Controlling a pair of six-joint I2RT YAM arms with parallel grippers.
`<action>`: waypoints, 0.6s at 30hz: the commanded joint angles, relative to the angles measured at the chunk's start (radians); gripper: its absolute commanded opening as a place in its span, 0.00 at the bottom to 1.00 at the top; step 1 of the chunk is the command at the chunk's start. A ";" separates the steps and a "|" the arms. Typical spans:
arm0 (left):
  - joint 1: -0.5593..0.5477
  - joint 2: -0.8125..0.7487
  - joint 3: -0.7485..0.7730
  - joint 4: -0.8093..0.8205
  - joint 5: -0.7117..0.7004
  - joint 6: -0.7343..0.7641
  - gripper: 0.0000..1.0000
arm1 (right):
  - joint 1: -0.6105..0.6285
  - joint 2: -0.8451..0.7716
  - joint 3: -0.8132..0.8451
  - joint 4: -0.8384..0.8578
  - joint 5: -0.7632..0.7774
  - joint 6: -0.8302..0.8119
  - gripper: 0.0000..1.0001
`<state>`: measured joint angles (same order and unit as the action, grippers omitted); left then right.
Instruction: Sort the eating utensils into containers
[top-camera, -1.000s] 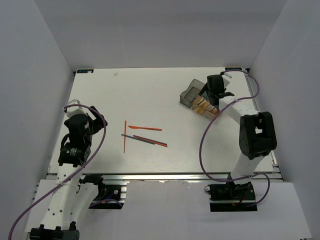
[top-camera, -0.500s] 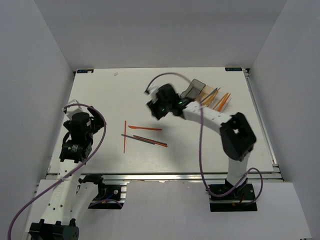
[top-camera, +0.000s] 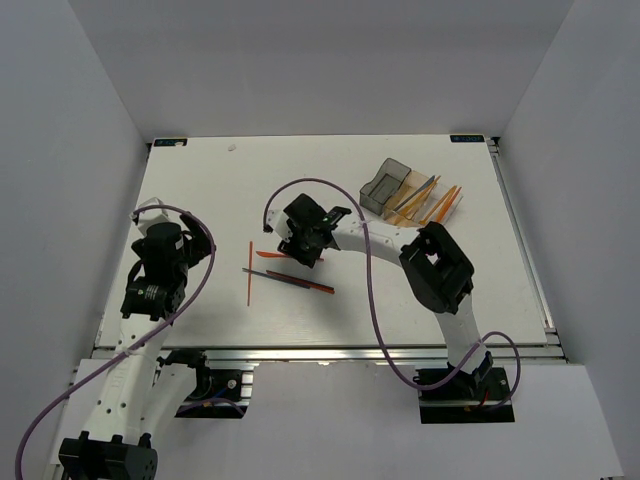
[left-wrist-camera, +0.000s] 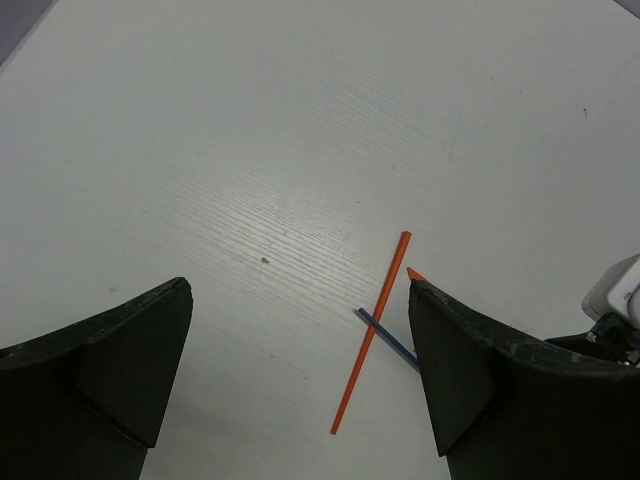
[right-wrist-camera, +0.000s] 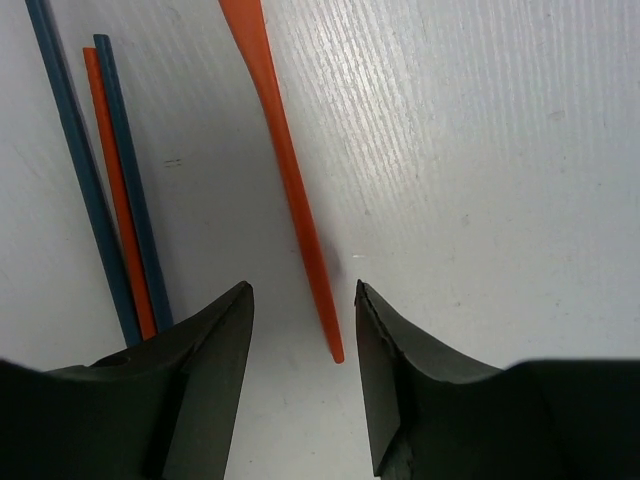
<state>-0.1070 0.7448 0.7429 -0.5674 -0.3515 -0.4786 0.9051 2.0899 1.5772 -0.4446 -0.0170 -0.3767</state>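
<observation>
Roughly half the sorting looks done. The containers (top-camera: 380, 190) sit in a row at the far right of the table (top-camera: 200, 180), and a handful of orange and dark utensils (top-camera: 438, 204) lean out of the amber and clear bins; the smoky grey one seems empty (its inside is too small to read with certainty).

Five pieces lie loose near the table's middle: an orange knife (right-wrist-camera: 283, 170); a lone orange stick (top-camera: 249, 272) to its left; and a tight trio (right-wrist-camera: 116, 190) of two dark blue sticks with an orange one between them, just beside the knife.

The right gripper (right-wrist-camera: 302, 295) is low over the knife; its fingers stand apart on either side of the thin handle end, not clamped on it, so nothing is grasped yet. The left gripper (left-wrist-camera: 298, 300) hovers at the table's left side with fingers spread wide and nothing between them; the lone orange stick lies ahead of it, crossing the end of a dark blue one.

By my judgement the knife is the next piece to go; four more would then remain before the loose pieces are all binned.
</observation>
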 joint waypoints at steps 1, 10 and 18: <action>-0.002 -0.009 0.004 0.018 0.026 0.014 0.98 | 0.000 0.007 0.024 -0.028 0.014 -0.048 0.51; -0.002 -0.012 0.001 0.020 0.032 0.015 0.98 | -0.034 0.122 0.133 -0.141 -0.067 -0.073 0.45; -0.003 -0.009 0.001 0.023 0.042 0.018 0.98 | -0.055 0.180 0.103 -0.135 -0.081 -0.062 0.23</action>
<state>-0.1070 0.7444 0.7429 -0.5602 -0.3244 -0.4702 0.8574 2.2097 1.7054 -0.5213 -0.1112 -0.4274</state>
